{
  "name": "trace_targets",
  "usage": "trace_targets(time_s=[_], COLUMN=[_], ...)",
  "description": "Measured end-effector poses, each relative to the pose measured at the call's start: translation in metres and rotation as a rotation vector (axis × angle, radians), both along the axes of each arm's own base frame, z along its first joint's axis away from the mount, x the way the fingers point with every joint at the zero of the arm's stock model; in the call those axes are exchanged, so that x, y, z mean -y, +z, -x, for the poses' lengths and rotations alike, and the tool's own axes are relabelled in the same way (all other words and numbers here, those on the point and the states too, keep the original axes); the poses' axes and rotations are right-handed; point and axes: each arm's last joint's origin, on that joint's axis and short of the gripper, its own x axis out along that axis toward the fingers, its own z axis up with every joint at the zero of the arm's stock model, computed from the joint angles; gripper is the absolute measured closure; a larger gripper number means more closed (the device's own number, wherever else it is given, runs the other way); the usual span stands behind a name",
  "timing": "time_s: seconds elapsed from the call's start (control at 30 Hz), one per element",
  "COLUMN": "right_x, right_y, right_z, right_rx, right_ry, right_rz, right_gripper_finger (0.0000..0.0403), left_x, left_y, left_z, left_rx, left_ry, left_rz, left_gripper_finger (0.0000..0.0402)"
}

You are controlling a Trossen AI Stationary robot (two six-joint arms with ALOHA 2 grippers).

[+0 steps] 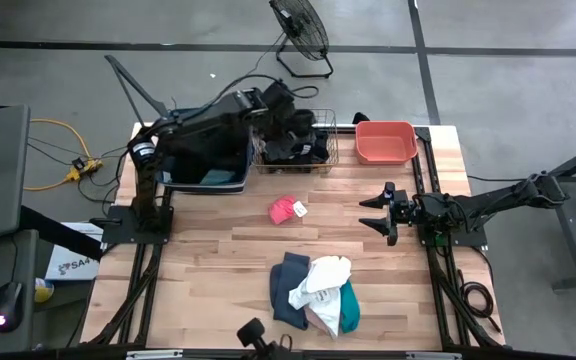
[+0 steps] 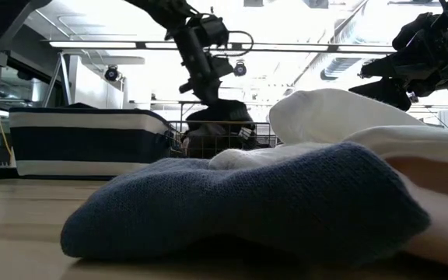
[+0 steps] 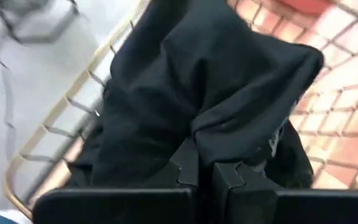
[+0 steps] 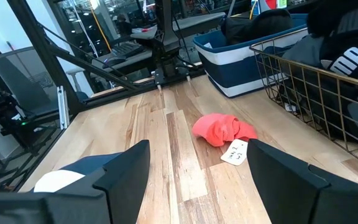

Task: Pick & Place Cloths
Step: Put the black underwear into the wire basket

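My left gripper [image 3: 204,174] is over the wire basket [image 1: 333,130] at the far middle of the table, slanting down, shut on a black cloth [image 3: 197,74]. More black cloths [image 1: 290,150] fill the basket. A bright pink cloth [image 1: 286,210] with a white tag lies bunched up at the table's middle. A heap of slate-blue, white, teal and pale pink cloths [image 1: 313,290] lies near the front edge. My right gripper [image 1: 373,212] hovers open at the table's right, pointing level toward the pink cloth [image 4: 222,129], touching nothing. My left gripper pinches a bunched fold of the black cloth [image 3: 219,152] between its two fingers, coming from above and slanting down. The cloth bulges out past the fingertips and hangs over the basket's inside. Whether its lower part lies on the cloths below, I cannot tell.
A navy and white tub [image 1: 203,165] stands left of the wire basket, a coral tub [image 1: 385,140] right of it. Bare wood lies between the pink cloth and the heap. A floor fan [image 1: 298,30] stands beyond the table's far edge.
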Motion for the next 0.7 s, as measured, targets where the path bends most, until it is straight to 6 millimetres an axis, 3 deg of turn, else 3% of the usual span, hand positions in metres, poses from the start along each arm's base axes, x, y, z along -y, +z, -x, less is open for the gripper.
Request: trace_targets(time_s=[0.27,0.7], right_x=[0.0,0.0], right_y=[0.0,0.0], right_z=[0.0,0.0], right_rx=[0.0,0.0], right_ry=[0.0,0.0], right_rz=[0.0,0.0], right_gripper_finger=[0.0143,0.0143], left_x=[-0.006,-0.012], left_y=[-0.012,-0.072], left_z=[0.004,-0.021], left_rx=[-0.034,-0.122], left_ry=[0.029,-0.012], left_rz=[0.098,0.213], left_gripper_finger=[0.0401,0.0401])
